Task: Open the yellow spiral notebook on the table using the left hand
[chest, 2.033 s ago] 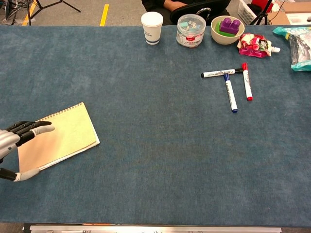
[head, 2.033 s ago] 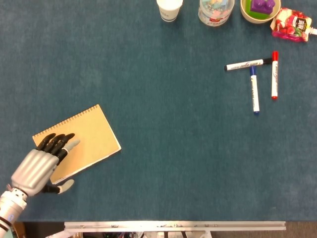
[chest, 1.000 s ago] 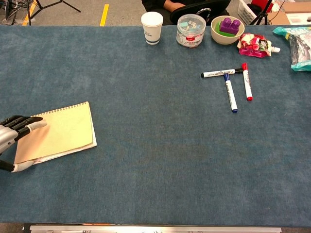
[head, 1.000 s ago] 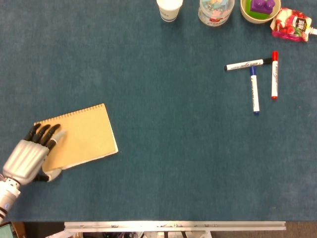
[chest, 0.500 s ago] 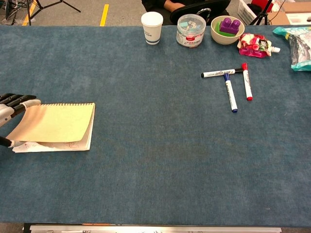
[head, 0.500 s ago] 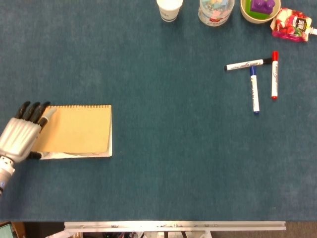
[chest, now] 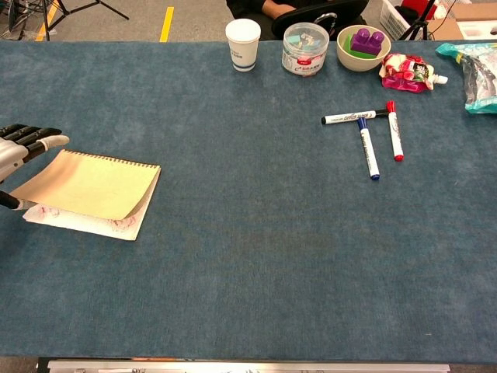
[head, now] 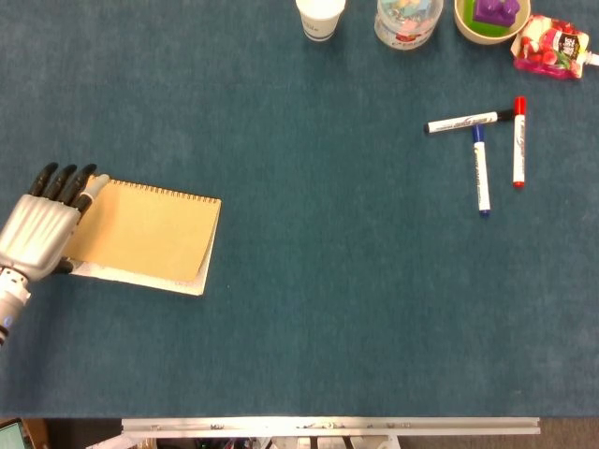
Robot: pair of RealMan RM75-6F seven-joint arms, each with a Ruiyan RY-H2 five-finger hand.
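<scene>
The yellow spiral notebook (head: 145, 234) (chest: 93, 185) lies at the table's left side, its spiral edge along the far side. My left hand (head: 42, 229) (chest: 15, 148) is open at the cover's left edge, thumb underneath. The cover is raised off the pages on that side. A white page with red scribbles (chest: 85, 221) (head: 140, 278) shows below it along the near edge. My right hand appears in neither view.
At the far edge stand a white paper cup (head: 320, 17) (chest: 243, 33), a clear jar (chest: 305, 48), a bowl (chest: 361, 62) holding a purple block and a red snack packet (chest: 409, 70). Three markers (head: 480, 168) (chest: 369, 148) lie at the right.
My left hand has moved away from me along the left edge, turning the notebook clockwise. The cover has lifted, and a scribbled white page now shows beneath it.
</scene>
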